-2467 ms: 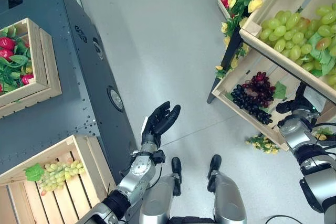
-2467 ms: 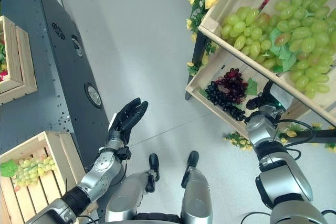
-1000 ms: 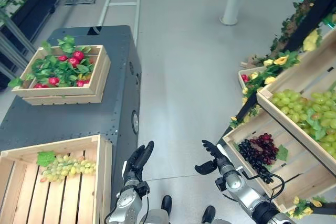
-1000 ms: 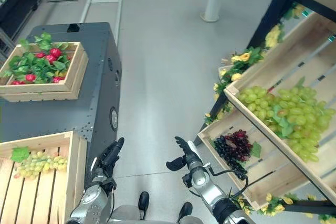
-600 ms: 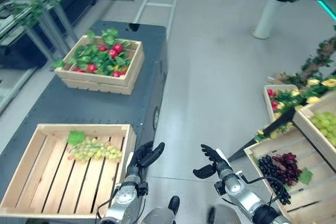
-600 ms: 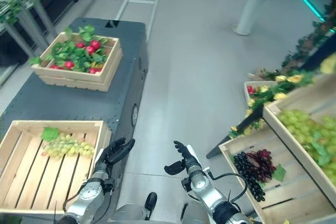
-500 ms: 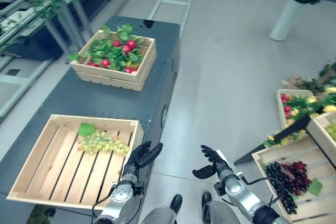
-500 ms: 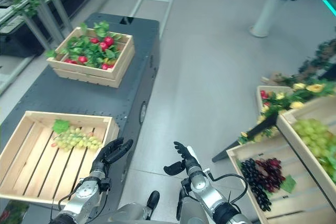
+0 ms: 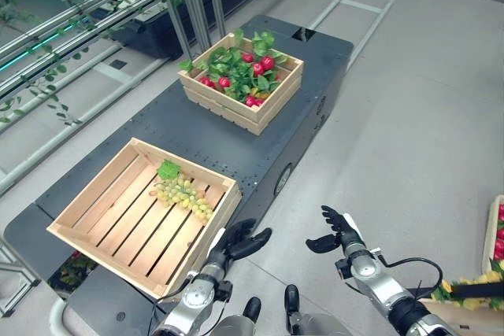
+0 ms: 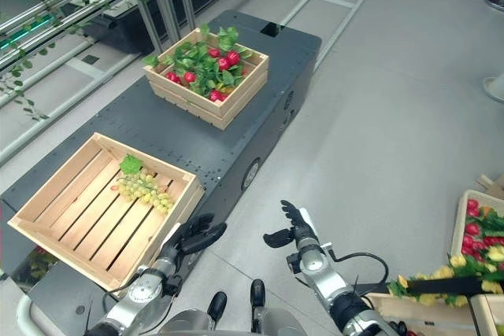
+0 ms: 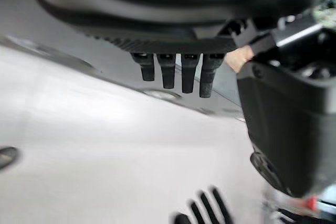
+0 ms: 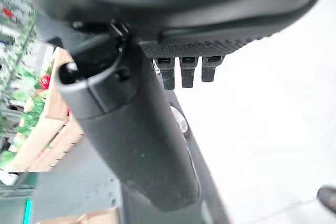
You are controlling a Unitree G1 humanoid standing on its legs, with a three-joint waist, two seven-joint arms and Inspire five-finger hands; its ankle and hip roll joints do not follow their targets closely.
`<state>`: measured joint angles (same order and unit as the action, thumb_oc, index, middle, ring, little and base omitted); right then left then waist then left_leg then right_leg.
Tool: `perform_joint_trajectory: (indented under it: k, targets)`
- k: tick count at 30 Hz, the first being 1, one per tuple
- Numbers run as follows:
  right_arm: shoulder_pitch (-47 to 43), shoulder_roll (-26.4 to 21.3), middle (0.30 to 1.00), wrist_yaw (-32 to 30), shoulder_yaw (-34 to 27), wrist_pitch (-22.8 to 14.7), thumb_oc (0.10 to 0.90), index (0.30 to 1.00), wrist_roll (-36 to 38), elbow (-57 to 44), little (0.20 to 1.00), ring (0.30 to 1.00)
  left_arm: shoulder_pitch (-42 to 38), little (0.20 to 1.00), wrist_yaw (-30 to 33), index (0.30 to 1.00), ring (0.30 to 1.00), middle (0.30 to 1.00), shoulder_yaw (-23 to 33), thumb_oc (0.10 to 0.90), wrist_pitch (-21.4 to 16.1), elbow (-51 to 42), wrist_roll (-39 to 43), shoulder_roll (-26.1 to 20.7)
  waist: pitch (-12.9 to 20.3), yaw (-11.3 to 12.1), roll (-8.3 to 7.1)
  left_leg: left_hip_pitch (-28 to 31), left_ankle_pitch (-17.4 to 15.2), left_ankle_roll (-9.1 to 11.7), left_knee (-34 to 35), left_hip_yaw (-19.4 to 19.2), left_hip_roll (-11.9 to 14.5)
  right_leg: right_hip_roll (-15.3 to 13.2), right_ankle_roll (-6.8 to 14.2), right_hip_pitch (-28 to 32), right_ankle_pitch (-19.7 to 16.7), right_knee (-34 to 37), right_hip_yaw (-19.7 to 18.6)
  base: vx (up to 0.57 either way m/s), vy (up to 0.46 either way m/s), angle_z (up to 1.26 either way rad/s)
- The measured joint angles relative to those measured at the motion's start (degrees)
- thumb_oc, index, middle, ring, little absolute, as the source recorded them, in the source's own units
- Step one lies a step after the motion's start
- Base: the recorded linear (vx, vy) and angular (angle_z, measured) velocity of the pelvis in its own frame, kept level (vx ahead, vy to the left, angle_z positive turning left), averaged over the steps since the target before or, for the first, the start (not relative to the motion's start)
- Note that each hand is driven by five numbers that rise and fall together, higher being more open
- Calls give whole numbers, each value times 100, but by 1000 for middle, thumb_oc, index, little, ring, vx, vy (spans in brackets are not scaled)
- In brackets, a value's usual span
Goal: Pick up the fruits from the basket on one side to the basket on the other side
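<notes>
Both hands empty, green grapes resting in the near crate.

The left hand (image 9: 240, 243) hung with straight, relaxed fingers just off the near corner of the slatted wooden crate (image 9: 94, 208) on the dark grey platform (image 9: 169, 127), holding nothing. The bunch of green grapes (image 9: 183, 193) lay inside that crate toward its far right side, near the left hand but apart from it. The right hand (image 9: 337, 230) was spread loosely over the bare floor (image 9: 409, 131), well apart from the grapes, gripping nothing. Farther along the platform stood a second crate (image 9: 260, 112) of red fruit (image 9: 256, 68) and leaves.
</notes>
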<state>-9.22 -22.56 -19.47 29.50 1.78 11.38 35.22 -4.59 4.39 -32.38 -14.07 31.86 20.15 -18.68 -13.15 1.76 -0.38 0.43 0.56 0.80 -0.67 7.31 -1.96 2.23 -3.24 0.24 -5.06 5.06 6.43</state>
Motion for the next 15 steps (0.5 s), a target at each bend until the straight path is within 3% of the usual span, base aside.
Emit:
perform_joint_trajectory:
  k: [1, 2, 4, 5, 6, 8, 9, 10, 11, 15]
  targets:
    - [96, -12, 900, -196, -30, 2, 800, 900, 0, -34, 900, 900, -120, 900, -60, 900, 900, 900, -67, 800, 34, 8, 3, 10, -3, -90, -3, -160, -38, 56, -203, -594, 84, -88, -30, 29, 51, 6, 339, -25, -33, 193]
    - [280, 2, 900, -435, -134, 18, 800, 900, 6, -102, 900, 900, -284, 900, -164, 900, 900, 900, -143, 800, 95, 10, 5, 39, -7, -207, -30, -469, -75, 124, -694, -1573, 255, -210, -21, 88, 160, -4, 795, -17, 6, 175]
    - [518, 42, 900, -852, -217, 27, 800, 900, 27, -128, 900, 900, -438, 900, -280, 900, 900, 900, -248, 800, 140, 18, 102, 128, -16, -416, -50, -681, -149, 205, -1211, -2869, 607, -499, 56, 282, 330, 4, 1559, -27, 127, 196]
    - [556, 66, 900, -971, -251, 26, 800, 900, 30, -119, 900, 900, -444, 900, -286, 900, 900, 900, -275, 800, 140, -2, 103, 147, -8, -476, -36, -604, -152, 199, -965, -3077, 643, -560, 142, 332, 386, 5, 1734, -47, 223, 167]
    - [558, 78, 900, -1129, -253, 23, 800, 900, 30, -114, 900, 900, -431, 900, -276, 900, 900, 900, -311, 800, 138, -38, 101, 176, 33, -544, 61, -436, -138, 212, -426, -3084, 673, -581, 259, 336, 371, -1, 1787, -33, 177, 80]
    - [376, 118, 900, -1271, -251, 15, 800, 900, 31, -59, 900, 900, -429, 900, -172, 900, 900, 900, -385, 800, 138, -50, 84, 178, 34, -477, 243, -169, -116, 194, 167, -2621, 646, -569, 375, 275, 351, -4, 1741, 19, 164, 13]
    - [287, 121, 900, -1343, -255, 2, 800, 900, 39, -56, 900, 900, -426, 900, -101, 900, 900, 900, -454, 800, 139, -50, 60, 177, 39, -469, 405, 33, -16, 143, 404, -2478, 646, -525, 455, 255, 317, -9, 1732, 71, 133, -14]
    - [266, 136, 900, -1369, -253, 0, 800, 900, 37, -58, 900, 900, -425, 900, -101, 900, 900, 900, -460, 800, 141, -48, 28, 169, 36, -483, 445, 113, 229, 21, 617, -2474, 618, -525, 493, 249, 294, -18, 1722, 66, 99, -10]
    - [271, 171, 900, -1396, -252, -1, 800, 900, 34, -46, 900, 900, -426, 900, -99, 900, 900, 900, -457, 800, 141, -44, 26, 154, 18, -463, 448, 123, 438, -102, 623, -2450, 605, -533, 561, 264, 294, -20, 1684, 46, 66, -2]
    - [476, 329, 900, -1537, -226, -5, 800, 900, 38, -78, 900, 900, -420, 900, -11, 900, 900, 900, -415, 800, 142, -109, 40, -59, 43, -375, 329, 139, 371, -296, 581, -2288, 332, -752, 718, 299, 292, -11, 1403, 71, 82, 23]
